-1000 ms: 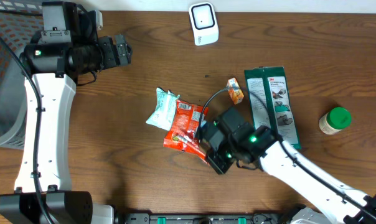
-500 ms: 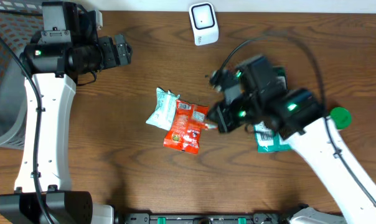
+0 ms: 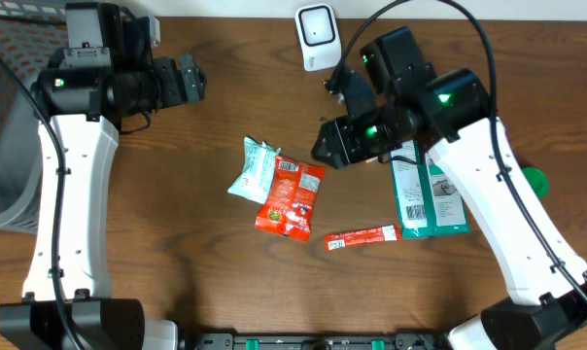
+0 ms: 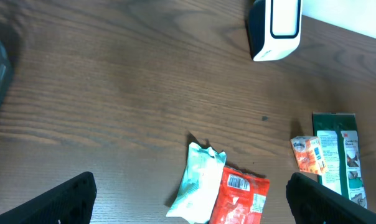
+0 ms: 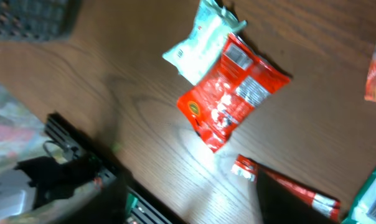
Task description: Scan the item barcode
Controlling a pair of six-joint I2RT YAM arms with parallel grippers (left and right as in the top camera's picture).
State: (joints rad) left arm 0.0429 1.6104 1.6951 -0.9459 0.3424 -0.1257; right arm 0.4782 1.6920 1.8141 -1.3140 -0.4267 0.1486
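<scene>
Off the tabletop's left edge, a grey mesh basket (image 3: 7, 49). Just right of it, above the far left part of the tabletop, the left gripper (image 3: 190, 78): holds nothing, with fingers (image 4: 57, 202) spread wide at the two bottom corners of the left wrist view. Near the middle of the tabletop, a pale teal packet (image 3: 252, 167), touching a red snack bag (image 3: 292, 197) on its right; on the bag's far end a white label (image 4: 238, 182) with a barcode, print too small to read. At the far edge, about midway along, the white scanner (image 3: 316, 37), standing upright, dark-sided in the left wrist view. Toward the near edge, right of the red snack bag and apart from it, the red stick packet (image 3: 362, 236), lying flat on the wood in no grip, with pale patches at its ends and lettering too fine to make out. Between white scanner and red stick packet, raised over the tabletop, the right gripper (image 3: 323, 151), well clear of the stick packet; two blurred dark fingers apart in the right wrist view, so the jaws stand partly open. Further right in the left wrist view, a small orange sachet (image 4: 305, 154), just beside a green carded package (image 3: 431, 209) with a white barcode patch; brand mark at its far end not legible. Rightmost, near the right edge, a green-lidded bottle (image 3: 537, 179), mostly hidden behind the right arm
</scene>
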